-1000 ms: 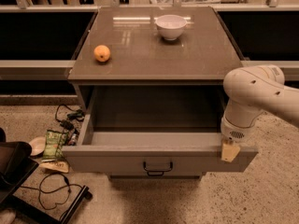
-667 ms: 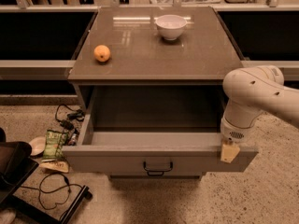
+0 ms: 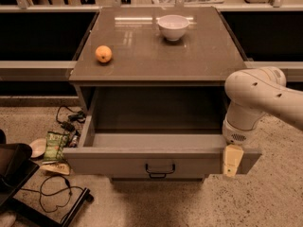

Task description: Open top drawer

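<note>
Most of the job is looking done — your top drawer [image 3: 118, 162] is standing pulled well out under the table [image 3: 156, 56], the gripper [image 3: 233, 160] is resting at its front's right end — it is open and not holding on.

I'm holding the arm [image 3: 255, 91] bent in from three o'clock; its gripper [image 3: 233, 161] is pointing down at four o'clock.

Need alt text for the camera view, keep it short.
The top drawer of a grey cabinet is pulled open, with the robot's claw at the right end of the drawer front. An orange and a white bowl sit on the cabinet top.
</note>
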Action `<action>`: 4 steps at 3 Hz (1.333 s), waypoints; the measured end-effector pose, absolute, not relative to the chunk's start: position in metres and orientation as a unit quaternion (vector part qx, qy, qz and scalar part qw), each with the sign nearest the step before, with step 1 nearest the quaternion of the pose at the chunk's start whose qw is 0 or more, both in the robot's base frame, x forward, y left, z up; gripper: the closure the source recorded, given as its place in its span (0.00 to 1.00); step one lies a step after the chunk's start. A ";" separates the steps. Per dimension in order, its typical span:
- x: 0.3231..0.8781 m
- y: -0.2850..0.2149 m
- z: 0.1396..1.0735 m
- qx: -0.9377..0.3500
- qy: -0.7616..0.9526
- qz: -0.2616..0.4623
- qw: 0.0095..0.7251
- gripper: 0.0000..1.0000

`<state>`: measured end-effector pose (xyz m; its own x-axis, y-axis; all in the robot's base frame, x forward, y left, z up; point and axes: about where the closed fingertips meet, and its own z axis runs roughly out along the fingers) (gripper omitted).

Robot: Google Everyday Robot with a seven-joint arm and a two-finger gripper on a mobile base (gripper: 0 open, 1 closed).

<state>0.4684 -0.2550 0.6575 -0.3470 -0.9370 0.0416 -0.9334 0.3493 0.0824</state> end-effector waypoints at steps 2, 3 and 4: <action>0.447 -0.261 0.649 0.565 -0.822 -0.040 0.063 0.00; 0.446 -0.261 0.651 0.565 -0.822 -0.040 0.063 0.19; 0.446 -0.261 0.652 0.565 -0.822 -0.040 0.063 0.42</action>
<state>0.4463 -0.2605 0.6517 -0.3544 -0.9333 0.0587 -0.9230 0.3592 0.1380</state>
